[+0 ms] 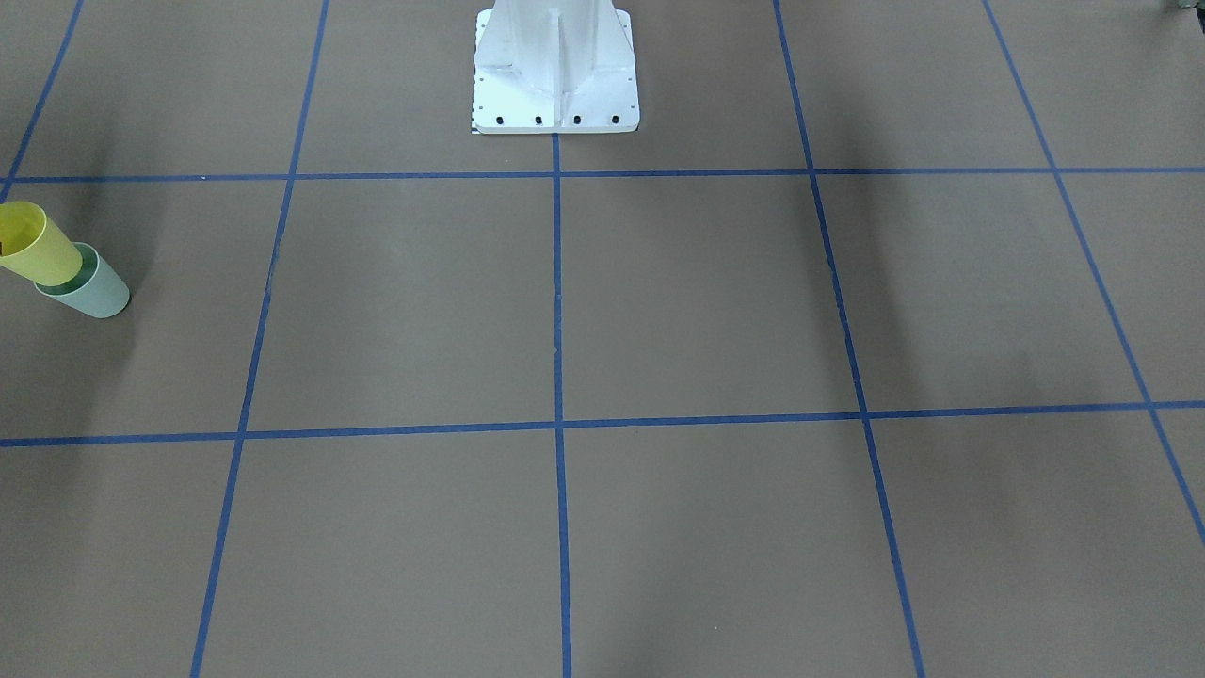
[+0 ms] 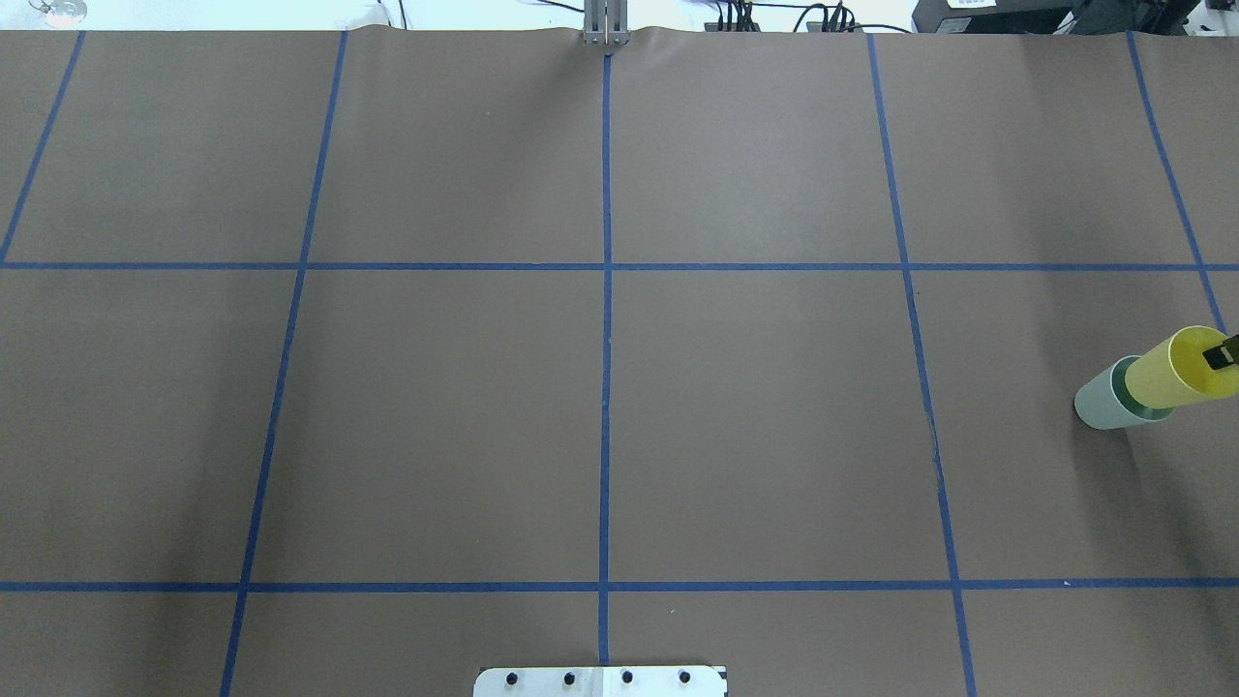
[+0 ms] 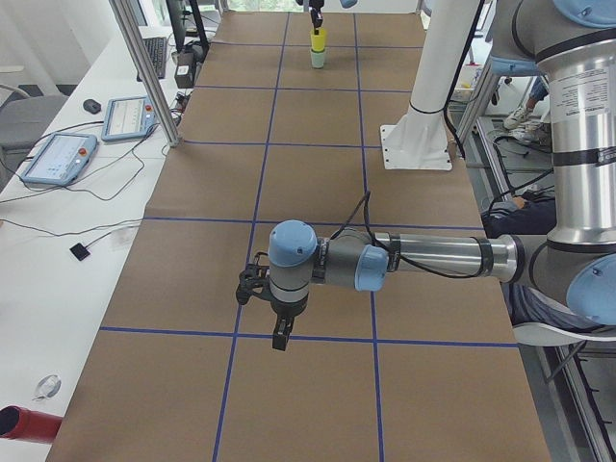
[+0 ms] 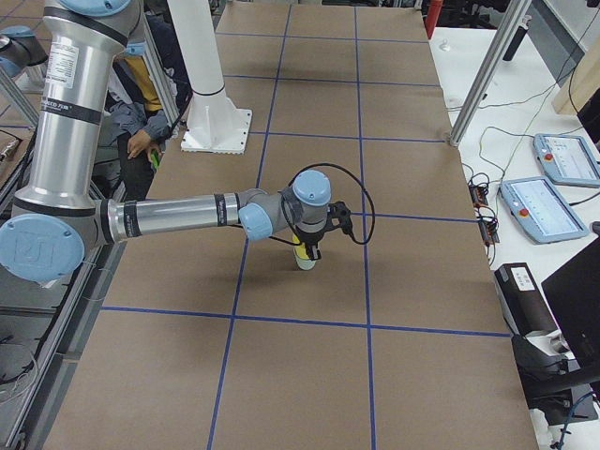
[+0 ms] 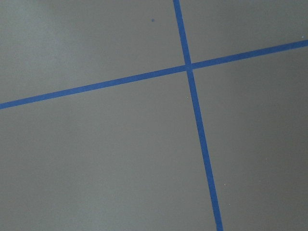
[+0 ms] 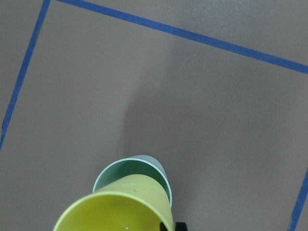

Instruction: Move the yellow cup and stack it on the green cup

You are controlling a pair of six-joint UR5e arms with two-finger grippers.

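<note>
yellow cup: the yellow cup [image 2: 1176, 373] sat with its bottom inside the green cup [image 2: 1099, 405], most of its wall showing above the green rim.
green cup: it stood upright on the brown table [image 2: 755, 426], near the edge on the robot's right side, inside one square of the blue tape lines [image 2: 606, 387].
right gripper: the right gripper [image 4: 311, 249] was down over the stacked cups; one dark finger [image 2: 1222, 355] showed at the yellow rim and it appeared to pinch the cup's wall.
left gripper: the left gripper [image 3: 279, 343] hung over bare table at the opposite end, pointing down, well apart from the cups; whether its jaws were wide or narrow could not be told.
robot base: a white base plate [image 1: 555, 94] was bolted at the table's middle edge.
</note>
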